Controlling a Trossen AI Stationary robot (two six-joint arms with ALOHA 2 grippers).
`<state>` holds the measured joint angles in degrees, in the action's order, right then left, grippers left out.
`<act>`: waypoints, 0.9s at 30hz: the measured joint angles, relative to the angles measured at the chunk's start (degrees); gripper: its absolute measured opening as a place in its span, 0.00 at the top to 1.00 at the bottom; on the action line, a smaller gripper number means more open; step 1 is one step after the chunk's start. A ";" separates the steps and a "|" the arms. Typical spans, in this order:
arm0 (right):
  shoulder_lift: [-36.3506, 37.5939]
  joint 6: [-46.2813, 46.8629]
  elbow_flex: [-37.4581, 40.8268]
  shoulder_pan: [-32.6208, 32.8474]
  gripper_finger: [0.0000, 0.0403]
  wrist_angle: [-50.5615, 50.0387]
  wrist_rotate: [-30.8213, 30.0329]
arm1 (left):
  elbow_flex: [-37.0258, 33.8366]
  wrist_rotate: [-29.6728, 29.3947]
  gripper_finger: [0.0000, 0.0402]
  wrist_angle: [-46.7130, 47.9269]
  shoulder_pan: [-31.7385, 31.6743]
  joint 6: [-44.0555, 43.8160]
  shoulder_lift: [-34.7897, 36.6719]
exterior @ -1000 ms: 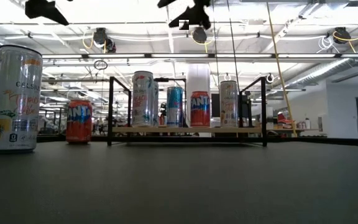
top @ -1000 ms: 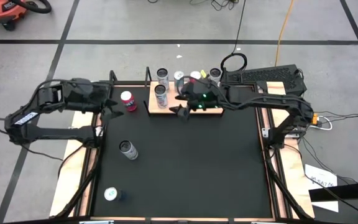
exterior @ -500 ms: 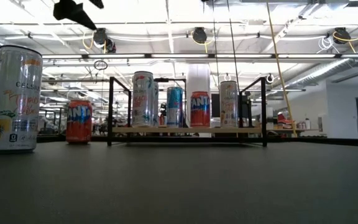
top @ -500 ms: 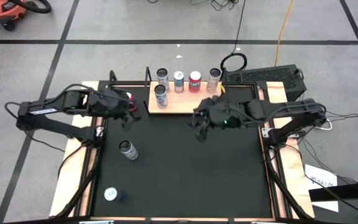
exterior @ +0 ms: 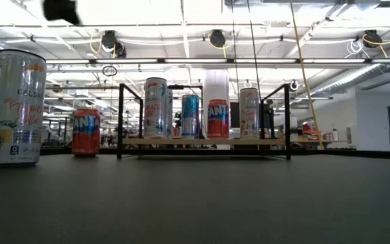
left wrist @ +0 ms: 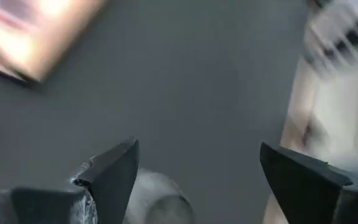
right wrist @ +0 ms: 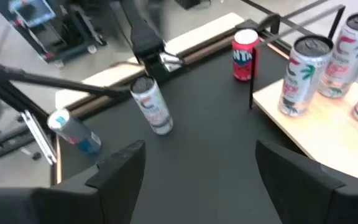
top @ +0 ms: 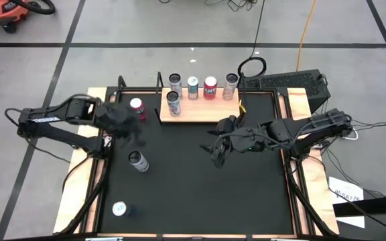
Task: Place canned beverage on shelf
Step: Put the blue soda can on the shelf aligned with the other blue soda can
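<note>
Wooden shelf (top: 200, 109) at twelve o'clock carries five cans; three cans on the table — red can (top: 137, 107) nearest. Left gripper (top: 127, 128) and right gripper (top: 218, 152) both wide, empty.

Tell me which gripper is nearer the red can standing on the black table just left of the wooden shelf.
Left. The left gripper hovers open right beside the red can, just nearer the table's front. The right gripper, also open, is well across the table, in front of the shelf.

The shelf (top: 200, 110) carries four cans along its back edge and one front-left, leaving its front-right bare.
</note>
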<state>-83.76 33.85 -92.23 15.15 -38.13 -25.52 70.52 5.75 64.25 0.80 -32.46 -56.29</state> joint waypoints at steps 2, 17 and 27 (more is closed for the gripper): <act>0.00 0.02 0.00 0.01 0.27 -1.66 0.09 | 0.00 6.68 0.21 2.79 5.12 -1.38 0.08; 0.00 -0.43 0.00 2.60 0.27 -5.87 -3.60 | 0.02 -4.30 0.29 3.10 41.35 -39.74 -10.57; 0.00 -0.07 0.00 3.03 0.27 -8.83 -4.52 | 0.02 -0.01 0.02 -0.03 50.40 -51.40 -20.24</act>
<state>-83.77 33.78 -92.23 18.17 -46.96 -30.04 70.54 5.73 64.22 51.21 -83.86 -76.54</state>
